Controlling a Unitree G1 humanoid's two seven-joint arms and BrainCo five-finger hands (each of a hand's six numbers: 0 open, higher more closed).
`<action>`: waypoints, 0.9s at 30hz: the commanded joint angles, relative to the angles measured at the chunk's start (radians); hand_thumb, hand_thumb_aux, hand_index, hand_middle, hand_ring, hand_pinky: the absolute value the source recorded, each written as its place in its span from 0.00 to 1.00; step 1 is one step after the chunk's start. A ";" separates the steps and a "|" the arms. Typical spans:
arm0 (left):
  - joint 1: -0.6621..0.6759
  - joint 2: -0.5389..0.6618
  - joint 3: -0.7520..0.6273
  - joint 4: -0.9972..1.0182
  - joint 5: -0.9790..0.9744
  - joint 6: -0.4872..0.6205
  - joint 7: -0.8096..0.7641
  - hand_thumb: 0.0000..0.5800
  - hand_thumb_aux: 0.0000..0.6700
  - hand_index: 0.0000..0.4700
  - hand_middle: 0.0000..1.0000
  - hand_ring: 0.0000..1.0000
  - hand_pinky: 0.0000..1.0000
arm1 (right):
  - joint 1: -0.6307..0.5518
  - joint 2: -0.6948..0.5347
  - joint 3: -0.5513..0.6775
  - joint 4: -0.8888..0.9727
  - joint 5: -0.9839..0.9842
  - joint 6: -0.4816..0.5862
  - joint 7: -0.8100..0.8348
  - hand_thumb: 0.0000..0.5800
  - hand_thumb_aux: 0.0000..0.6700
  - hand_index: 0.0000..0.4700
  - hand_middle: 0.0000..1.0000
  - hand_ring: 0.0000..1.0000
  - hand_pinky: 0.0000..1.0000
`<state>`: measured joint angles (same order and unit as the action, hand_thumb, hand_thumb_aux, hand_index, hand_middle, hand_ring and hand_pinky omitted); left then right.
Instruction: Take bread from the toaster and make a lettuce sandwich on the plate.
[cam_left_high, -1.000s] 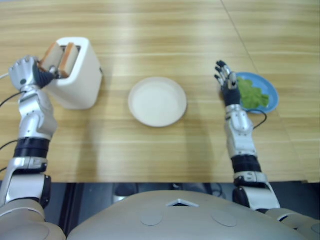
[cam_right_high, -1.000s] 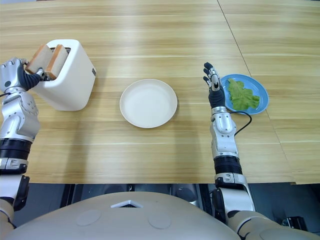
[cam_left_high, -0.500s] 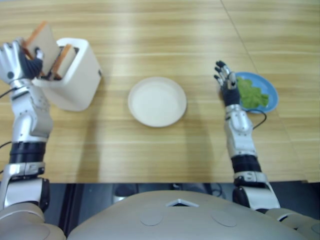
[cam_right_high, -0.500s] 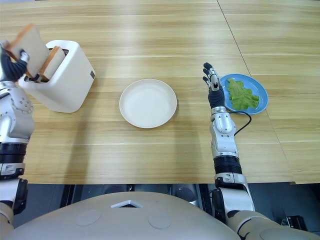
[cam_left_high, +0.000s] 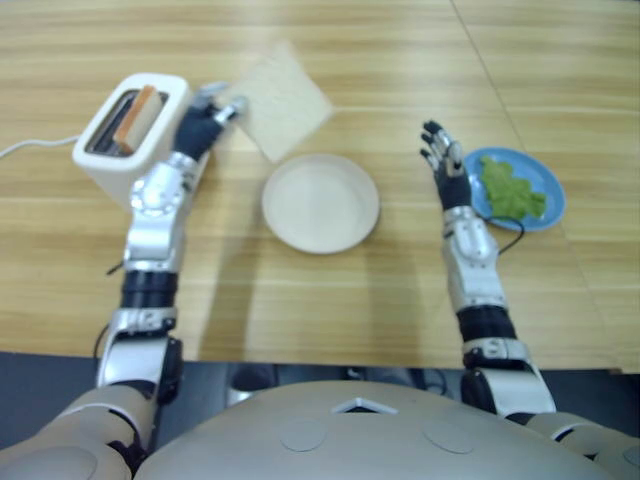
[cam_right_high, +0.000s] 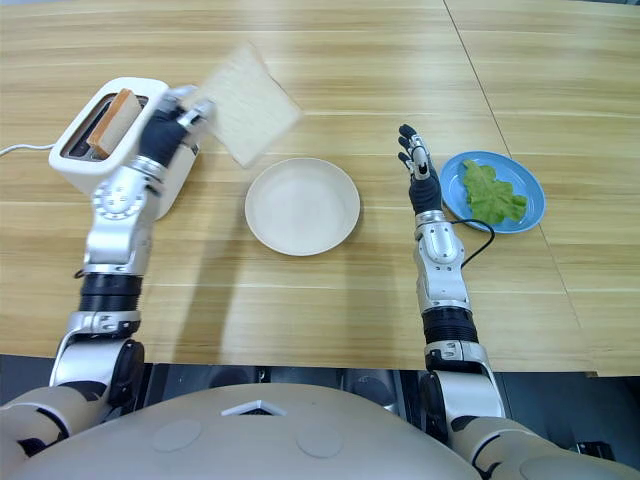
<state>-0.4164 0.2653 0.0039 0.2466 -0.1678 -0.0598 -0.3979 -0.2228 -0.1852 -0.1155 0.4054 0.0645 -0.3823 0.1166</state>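
My left hand (cam_right_high: 170, 121) is shut on a slice of bread (cam_right_high: 248, 103), holding it in the air between the white toaster (cam_right_high: 95, 158) and the cream plate (cam_right_high: 302, 205), just left of and beyond the plate. A second slice (cam_right_high: 119, 108) stands in the toaster's slot. The cream plate sits bare at the table's middle. My right hand (cam_right_high: 412, 164) stands upright with fingers spread, holding nothing, just left of a blue plate (cam_right_high: 528, 218) that carries a lettuce leaf (cam_right_high: 489, 191).
A white cord (cam_left_high: 35, 147) runs off the left edge from the toaster. A thin black cable (cam_right_high: 478, 238) loops by my right wrist. Bare wooden tabletop stretches beyond and in front of the plates.
My left hand has lifted one bread slice out of the toaster and carried it right, toward the cream plate. The toaster has settled upright. My right hand has stayed put; the view shifted a little.
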 joint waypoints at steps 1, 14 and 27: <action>-0.055 -0.037 -0.051 0.247 0.051 -0.067 -0.049 1.00 1.00 0.98 1.00 1.00 1.00 | 0.006 -0.005 -0.003 0.012 -0.004 0.010 0.003 0.00 0.00 0.00 0.00 0.00 0.00; -0.230 -0.085 -0.243 0.842 0.355 -0.257 0.009 1.00 1.00 0.98 1.00 1.00 1.00 | 0.027 -0.017 -0.009 -0.013 0.001 0.017 0.009 0.00 0.00 0.00 0.00 0.00 0.00; -0.173 0.045 -0.259 0.599 0.464 -0.349 0.131 0.00 0.00 0.00 0.00 0.00 0.00 | 0.032 -0.019 -0.009 -0.026 0.000 0.024 0.008 0.00 0.00 0.00 0.00 0.00 0.00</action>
<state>-0.6055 0.2904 -0.2709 0.9498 0.2843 -0.3928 -0.2946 -0.1984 -0.2004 -0.1192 0.3857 0.0642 -0.3770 0.1219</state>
